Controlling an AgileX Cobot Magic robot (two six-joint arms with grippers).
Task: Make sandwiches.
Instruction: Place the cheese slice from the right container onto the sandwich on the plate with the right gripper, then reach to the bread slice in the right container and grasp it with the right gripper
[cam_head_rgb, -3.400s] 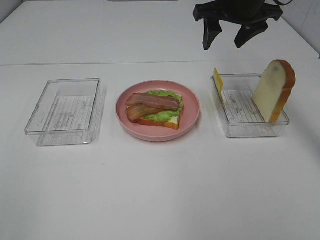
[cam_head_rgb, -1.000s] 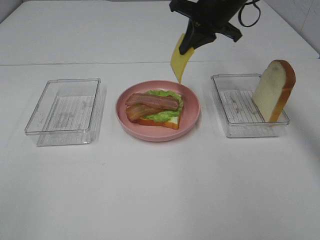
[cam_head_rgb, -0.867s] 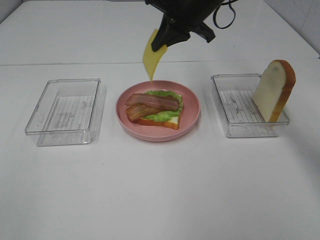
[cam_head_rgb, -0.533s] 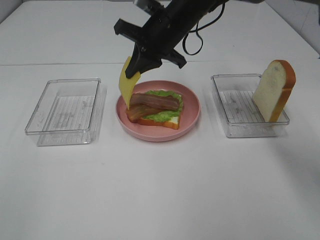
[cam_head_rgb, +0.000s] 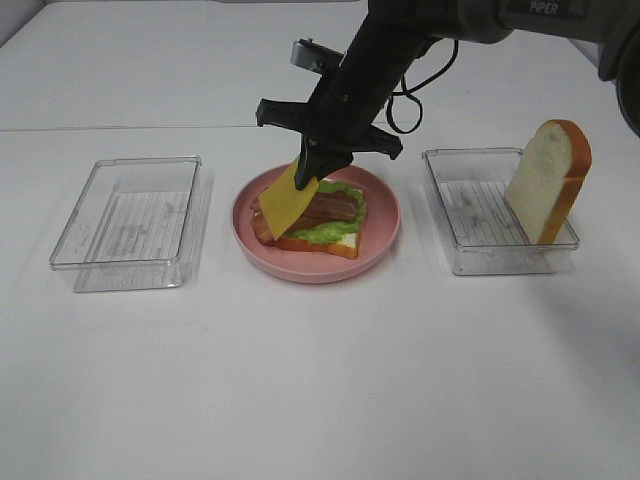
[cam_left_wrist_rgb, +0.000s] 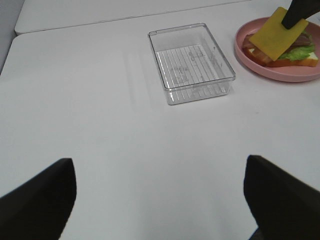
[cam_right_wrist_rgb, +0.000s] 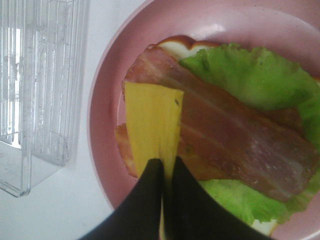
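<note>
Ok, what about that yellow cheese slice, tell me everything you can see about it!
The thin, flat yellow cheese slice looks smooth and bendy, like toy plastic. It is pinched at one edge by the right arm's black tool, which is shut on it. It hangs tilted over the round pink plate, its free end lying against the brown bacon strips at the side of the stack nearer the empty clear tray. It has not been let go.

High front overview, two wrist close-ups, shared pink plate (cam_head_rgb: 380, 235).
</note>
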